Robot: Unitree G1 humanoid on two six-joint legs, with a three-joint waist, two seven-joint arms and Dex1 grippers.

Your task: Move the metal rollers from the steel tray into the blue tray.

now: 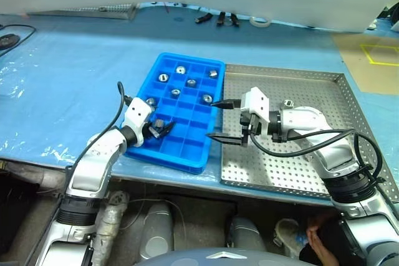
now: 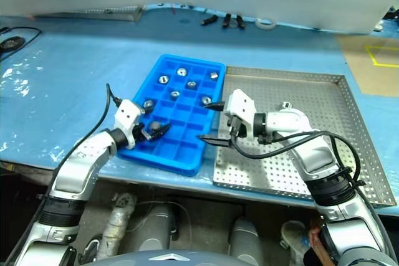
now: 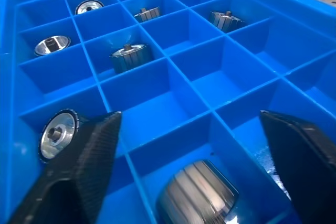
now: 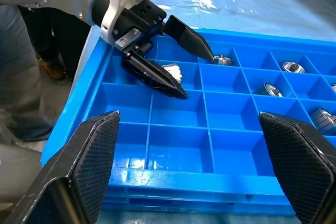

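Partly hidden between the two black fingers of the left end effector (image 1: 159,129): one shiny silver metal roller (image 3: 197,195), lying in a compartment near the front left corner of the bright blue plastic compartment tray (image 1: 187,154). In the left wrist view, roller cut off at the lower edge, fingers (image 3: 84,166) standing wide on either side and not touching it. Left end effector open, nothing gripped.

Right end effector (image 1: 225,120) also open and empty, fingers spread wide, hanging at the seam between the blue tray and the large grey perforated steel tray (image 1: 299,166), pointing toward the blue tray. Part of the steel tray's surface covered by the right arm and its black cable.

Seven other small shiny metal rollers (image 1: 181,70) spread through the far and left compartments of the blue tray, one per compartment; exact faces hard to make out from the head views. One more roller-like silver piece (image 1: 288,103) on the steel tray, just behind the right wrist, half masked by it.

Both trays side by side, rims touching or nearly so, on a table covered with crinkled light blue plastic sheeting (image 1: 62,91). Far edge of the table: a few small dark tools (image 1: 219,19) and a pale ring of tape (image 1: 260,22), too small to identify further. Another perforated metal tray (image 1: 93,10) at the far left, cut off. Black cable (image 1: 12,32) at the left edge. Tan board with yellow tape lines (image 1: 374,54) on the right. No readable writing anywhere.
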